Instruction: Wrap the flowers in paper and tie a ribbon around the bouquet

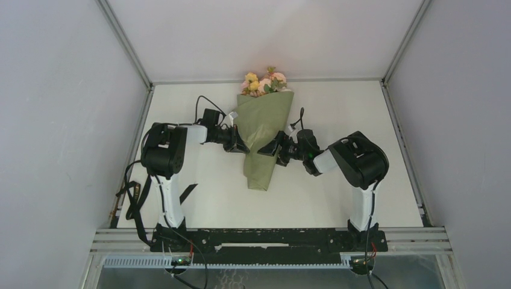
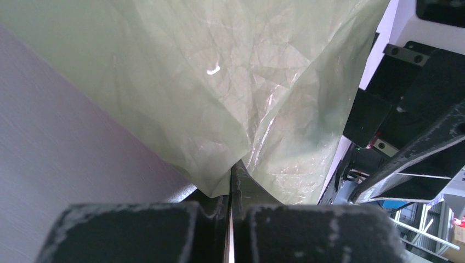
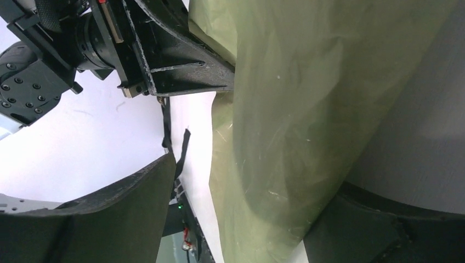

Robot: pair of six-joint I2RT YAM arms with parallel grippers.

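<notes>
Your left gripper (image 2: 230, 211) pinching the paper (image 2: 219, 82) at the bouquet's (image 1: 260, 162) left edge, your right gripper (image 3: 257, 186) wide, straddling its right edge

Black-jointed white arms (image 1: 170, 205), looping black cables (image 1: 140, 205)

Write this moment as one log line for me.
bouquet: wrapped, lying on table | flowers: far end | left gripper: shut on paper | right gripper: open, astride bouquet

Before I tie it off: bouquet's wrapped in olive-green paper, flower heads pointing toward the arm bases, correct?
Not quite. The bouquet is wrapped in olive-green paper, but its flower heads point away from the arm bases, as the top external view shows.
</notes>
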